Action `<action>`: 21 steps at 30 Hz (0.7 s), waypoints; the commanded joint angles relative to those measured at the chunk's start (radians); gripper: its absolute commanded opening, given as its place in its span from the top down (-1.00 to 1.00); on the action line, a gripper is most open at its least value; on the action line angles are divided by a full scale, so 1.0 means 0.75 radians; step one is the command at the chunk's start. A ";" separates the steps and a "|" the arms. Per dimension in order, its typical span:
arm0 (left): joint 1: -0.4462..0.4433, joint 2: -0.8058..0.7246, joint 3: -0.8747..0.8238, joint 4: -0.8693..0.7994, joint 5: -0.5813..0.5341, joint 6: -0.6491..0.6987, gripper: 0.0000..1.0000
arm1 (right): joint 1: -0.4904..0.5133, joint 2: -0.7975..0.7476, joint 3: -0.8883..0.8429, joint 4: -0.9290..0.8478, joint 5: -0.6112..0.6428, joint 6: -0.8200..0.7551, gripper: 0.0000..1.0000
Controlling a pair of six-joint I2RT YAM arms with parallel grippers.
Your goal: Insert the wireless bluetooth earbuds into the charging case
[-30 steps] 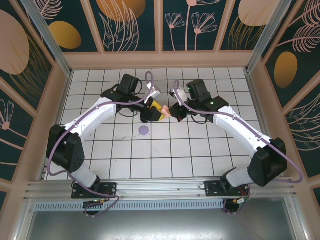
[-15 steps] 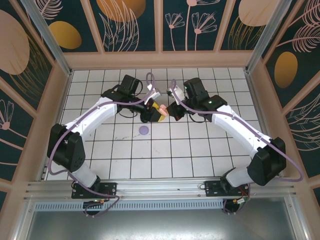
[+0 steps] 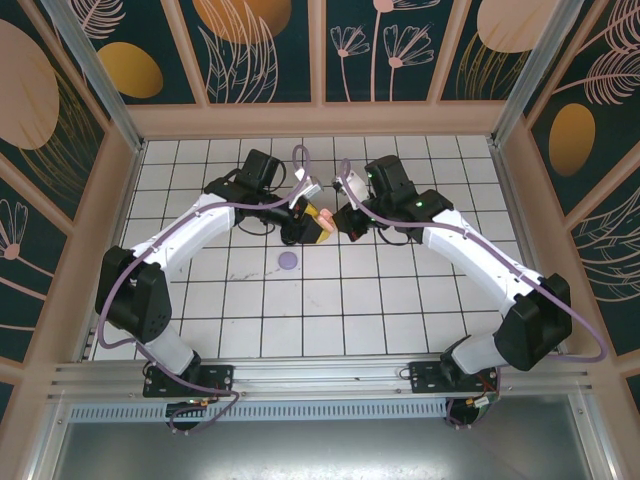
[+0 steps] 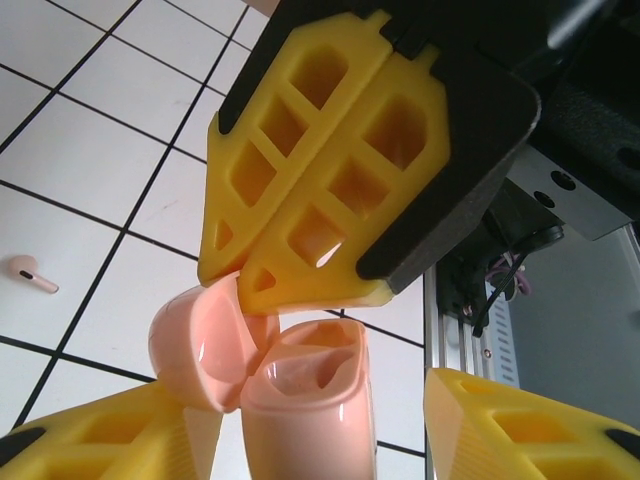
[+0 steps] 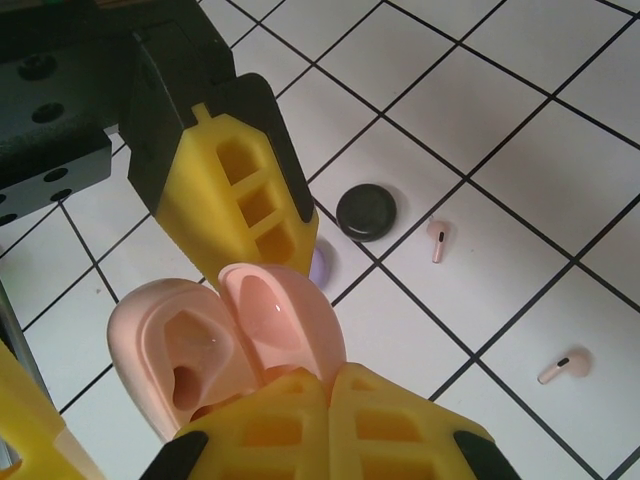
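Currently left gripper (image 3: 313, 226) closing around open pink charging case (image 4: 305, 400); right gripper (image 5: 330, 405), clenched shut, tips touching the case; pink earbud (image 5: 438, 240) on tile (image 5: 520, 190) beyond right gripper

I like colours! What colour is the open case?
Pale pink case, clearest from right wrist.

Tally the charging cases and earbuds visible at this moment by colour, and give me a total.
Pink charging case, open, held up between the arms: 1
Black case, closed, on the tiles: 1
Purple case, closed, on the tiles: 1
Pink earbuds, loose on the tiles: 2
Total: 5
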 commanded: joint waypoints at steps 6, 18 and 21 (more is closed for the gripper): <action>-0.007 0.012 0.043 0.068 0.064 0.005 0.20 | 0.035 0.012 0.054 0.001 -0.030 -0.020 1.00; -0.007 -0.025 -0.044 0.239 0.074 -0.091 0.80 | 0.034 -0.023 0.088 0.038 0.067 0.020 0.75; -0.004 -0.085 -0.137 0.403 0.038 -0.177 0.94 | 0.020 -0.050 0.109 0.042 0.126 0.052 0.35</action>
